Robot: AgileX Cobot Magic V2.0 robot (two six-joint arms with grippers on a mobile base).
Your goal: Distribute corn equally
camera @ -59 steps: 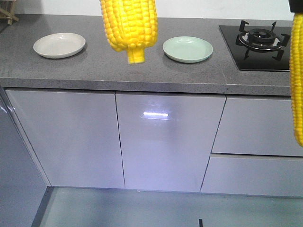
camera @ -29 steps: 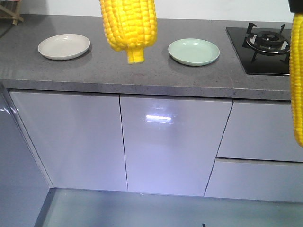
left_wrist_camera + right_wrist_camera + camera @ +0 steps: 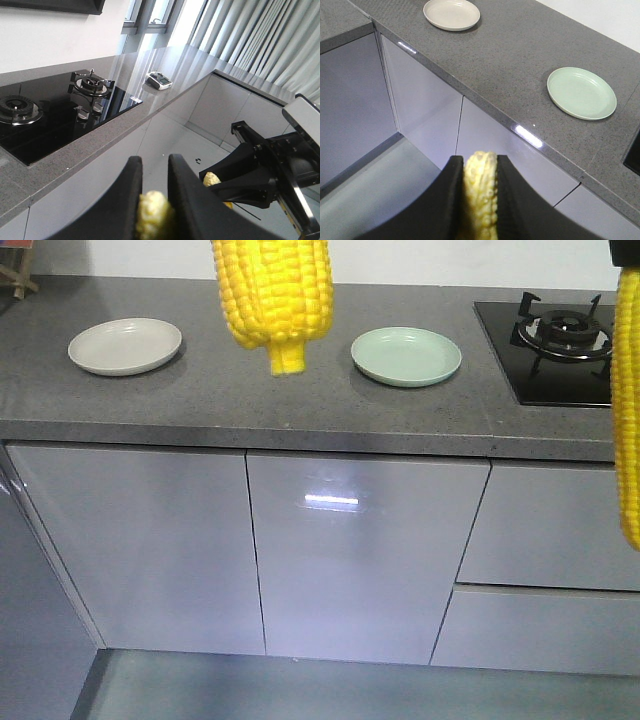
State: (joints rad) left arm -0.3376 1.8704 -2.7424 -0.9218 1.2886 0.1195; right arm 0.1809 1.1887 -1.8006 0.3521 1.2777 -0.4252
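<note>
Two yellow corn cobs hang in the front view: one at top centre [image 3: 270, 295], stub end down, and one along the right edge [image 3: 628, 410]. Neither gripper's fingers show there. In the left wrist view my left gripper [image 3: 154, 162] is shut on a pale corn cob [image 3: 152, 215], off the counter's front edge. The right gripper [image 3: 240, 177] shows beyond it with a cob tip [image 3: 212, 178]. In the right wrist view my right gripper [image 3: 479, 160] is shut on a corn cob [image 3: 481, 195], above the floor in front of the cabinets.
A beige plate [image 3: 125, 346] [image 3: 451, 14] and a green plate [image 3: 406, 356] [image 3: 581, 92] lie bare on the grey counter [image 3: 300, 400]. A black gas hob [image 3: 560, 340] [image 3: 45, 107] sits at the right. A small white device [image 3: 159, 80] lies past the hob.
The counter, plates and hob have shifted in the front view, lower and slightly sideways. Both cobs keep their places in the picture.
</note>
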